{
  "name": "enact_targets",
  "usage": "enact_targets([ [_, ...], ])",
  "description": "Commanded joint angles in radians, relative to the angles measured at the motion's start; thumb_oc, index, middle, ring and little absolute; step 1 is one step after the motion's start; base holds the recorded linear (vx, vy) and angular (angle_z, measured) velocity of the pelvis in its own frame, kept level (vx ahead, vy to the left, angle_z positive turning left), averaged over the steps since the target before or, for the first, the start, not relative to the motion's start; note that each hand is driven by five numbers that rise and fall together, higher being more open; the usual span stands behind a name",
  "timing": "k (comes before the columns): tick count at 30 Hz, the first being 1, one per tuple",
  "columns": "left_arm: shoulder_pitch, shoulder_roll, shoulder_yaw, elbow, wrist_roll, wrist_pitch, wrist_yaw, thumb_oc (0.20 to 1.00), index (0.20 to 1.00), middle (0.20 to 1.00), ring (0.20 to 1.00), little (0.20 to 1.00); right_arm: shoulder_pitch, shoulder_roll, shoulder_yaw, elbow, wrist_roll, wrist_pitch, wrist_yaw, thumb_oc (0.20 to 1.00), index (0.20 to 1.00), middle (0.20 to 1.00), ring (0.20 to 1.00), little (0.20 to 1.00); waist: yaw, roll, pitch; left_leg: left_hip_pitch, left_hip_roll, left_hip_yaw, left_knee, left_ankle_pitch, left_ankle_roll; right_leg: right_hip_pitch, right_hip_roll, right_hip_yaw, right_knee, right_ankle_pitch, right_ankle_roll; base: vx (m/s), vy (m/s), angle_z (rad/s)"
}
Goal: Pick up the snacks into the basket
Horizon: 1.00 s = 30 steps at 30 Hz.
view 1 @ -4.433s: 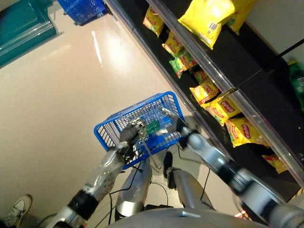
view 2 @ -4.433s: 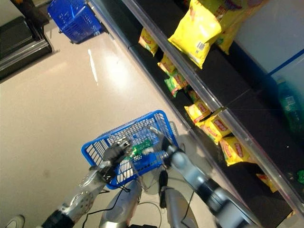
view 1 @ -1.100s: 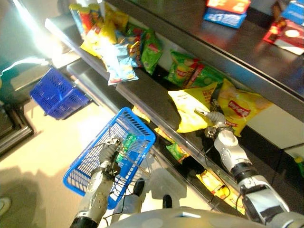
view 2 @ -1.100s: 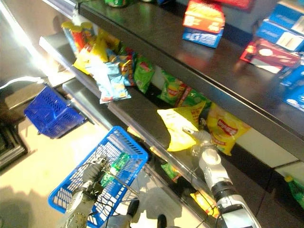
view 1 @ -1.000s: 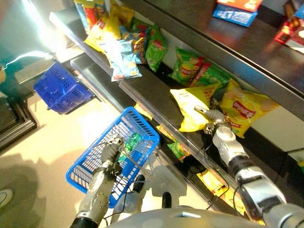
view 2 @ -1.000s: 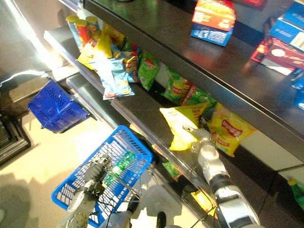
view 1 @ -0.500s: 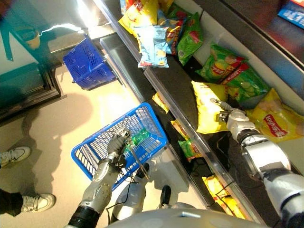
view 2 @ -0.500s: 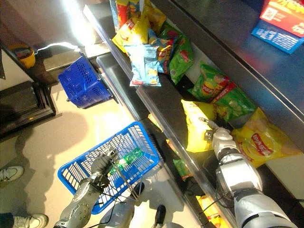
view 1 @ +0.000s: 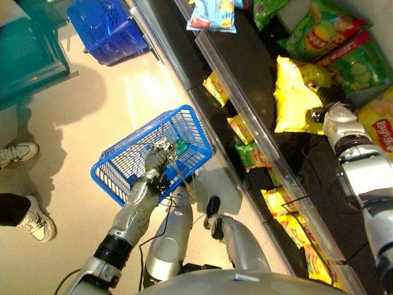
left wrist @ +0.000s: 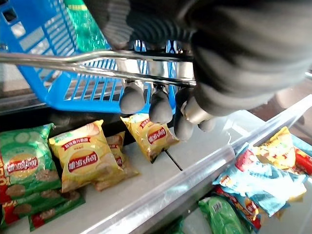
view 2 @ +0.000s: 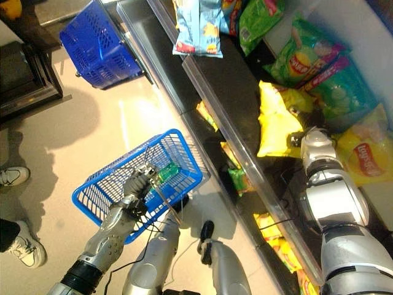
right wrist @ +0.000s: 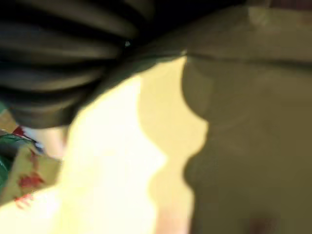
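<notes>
red logos on yellow snack bags (left wrist: 87, 158), lettering too small to read

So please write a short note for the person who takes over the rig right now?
Left robot hand: shut on the handle of the blue basket, held over the floor beside the shelves.
Right robot hand: at the yellow bag on the shelf; its fingers are hidden, so the grip is unclear.
Done: one green snack lies in the basket.
Left: confirm the grip, bring the yellow bag to the basket.
</notes>
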<state>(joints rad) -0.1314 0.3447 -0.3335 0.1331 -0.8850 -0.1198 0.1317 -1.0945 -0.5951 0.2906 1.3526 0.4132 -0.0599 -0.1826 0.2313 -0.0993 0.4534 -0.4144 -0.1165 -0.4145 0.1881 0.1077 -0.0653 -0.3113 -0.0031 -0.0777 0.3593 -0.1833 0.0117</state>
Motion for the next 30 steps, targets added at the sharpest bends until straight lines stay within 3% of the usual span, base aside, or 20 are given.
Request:
enact_targets([
  [1,-0.128,-0.056,0.004,-0.222,0.055,-0.134,-0.049,0.200,0.200,0.200,0.200,0.200,0.066,0.162,0.054,0.015,0.018,0.048,0.052,0.200,0.200,0.200,0.200,0.200,0.018,0.020,0.022,0.015,-0.036,0.030,0.110,-0.145,0.022,0.030,-0.028,0.038,-0.113,0.097,0.079,-0.01,0.000,-0.04],
  [9,-0.152,-0.060,0.011,-0.228,0.050,-0.155,-0.031,0.200,0.200,0.200,0.200,0.200,0.067,0.175,0.040,-0.109,0.077,-0.009,0.008,0.200,0.200,0.200,0.200,0.200,-0.017,0.005,0.028,0.031,-0.028,0.035,0.090,-0.139,0.020,0.044,-0.031,0.036,-0.127,0.101,0.078,0.00,0.002,-0.01],
  [11,-0.141,-0.063,0.033,-0.232,0.057,-0.159,-0.022,0.200,0.200,0.200,0.200,0.200,0.125,0.184,0.034,-0.266,0.105,-0.048,-0.015,0.200,0.200,0.200,0.200,0.200,-0.030,-0.009,0.022,0.044,-0.023,0.040,0.076,-0.135,0.019,0.054,-0.029,0.038,-0.137,0.106,0.079,0.01,-0.005,0.05],
  [14,-0.113,-0.066,0.083,-0.241,0.073,-0.162,-0.006,0.200,0.200,0.200,0.200,0.200,0.343,0.189,-0.012,-0.695,0.122,-0.115,-0.039,0.200,0.200,0.200,0.200,0.200,-0.059,-0.035,-0.003,0.064,-0.014,0.046,0.053,-0.133,0.023,0.069,-0.030,0.044,-0.154,0.111,0.083,0.02,-0.010,-0.05],
  [16,-0.108,-0.067,0.099,-0.234,0.073,-0.169,-0.002,0.200,0.200,0.200,0.200,0.200,0.520,0.201,-0.059,-0.929,0.149,-0.168,0.003,0.200,0.200,0.200,0.200,0.200,-0.079,-0.046,-0.026,0.072,-0.015,0.043,0.039,-0.130,0.028,0.079,-0.036,0.041,-0.164,0.115,0.087,0.04,-0.014,-0.08],
  [17,-0.108,-0.067,0.098,-0.234,0.073,-0.169,-0.002,0.200,0.200,0.200,0.200,0.200,0.522,0.201,-0.059,-0.930,0.149,-0.167,0.003,0.200,0.200,0.200,0.200,0.200,-0.078,-0.046,-0.027,0.072,-0.015,0.043,0.038,-0.130,0.028,0.079,-0.036,0.041,-0.164,0.115,0.087,0.04,-0.017,-0.04],
  [18,-0.106,-0.054,0.110,-0.225,0.068,-0.175,-0.009,0.200,0.200,0.200,0.200,0.200,0.667,0.194,-0.075,-1.096,0.191,-0.198,0.093,0.200,0.200,0.200,0.200,0.200,-0.092,-0.052,-0.042,0.085,-0.015,0.043,0.024,-0.126,0.030,0.091,-0.041,0.036,-0.174,0.116,0.090,0.00,0.000,0.00],
  [20,-0.098,-0.044,0.109,-0.225,0.065,-0.173,-0.022,0.200,0.200,0.200,0.200,0.200,0.733,0.182,-0.070,-1.167,0.198,-0.191,0.145,0.200,0.200,0.200,0.200,0.200,-0.096,-0.054,-0.054,0.086,-0.016,0.040,0.013,-0.119,0.029,0.093,-0.045,0.033,-0.179,0.117,0.091,0.01,0.002,0.03],
  [21,-0.100,-0.025,0.103,-0.222,0.069,-0.165,-0.046,0.200,0.200,0.200,0.200,0.200,0.831,0.142,-0.035,-1.284,0.190,-0.173,0.232,0.200,0.200,0.200,0.200,0.200,-0.104,-0.059,-0.064,0.088,-0.016,0.038,0.000,-0.109,0.025,0.101,-0.049,0.026,-0.190,0.115,0.091,0.01,0.000,0.10],
  [24,-0.111,-0.026,0.081,-0.205,0.086,-0.155,-0.058,0.200,0.200,0.200,0.200,0.200,0.888,0.109,0.018,-1.358,0.188,-0.145,0.313,0.200,0.200,0.200,0.200,0.200,-0.107,-0.060,-0.075,0.091,-0.019,0.028,-0.013,-0.099,0.023,0.110,-0.052,0.011,-0.208,0.120,0.092,0.02,-0.001,0.11],
  [30,-0.096,-0.039,0.089,-0.178,0.093,-0.153,-0.066,0.200,0.200,0.200,0.200,0.200,0.899,0.111,0.113,-1.342,0.109,-0.105,0.366,0.200,0.200,0.200,0.200,0.200,-0.107,-0.043,-0.121,0.126,-0.021,0.014,-0.062,-0.079,0.025,0.152,-0.066,-0.010,-0.250,0.139,0.101,0.05,0.005,0.16],
])
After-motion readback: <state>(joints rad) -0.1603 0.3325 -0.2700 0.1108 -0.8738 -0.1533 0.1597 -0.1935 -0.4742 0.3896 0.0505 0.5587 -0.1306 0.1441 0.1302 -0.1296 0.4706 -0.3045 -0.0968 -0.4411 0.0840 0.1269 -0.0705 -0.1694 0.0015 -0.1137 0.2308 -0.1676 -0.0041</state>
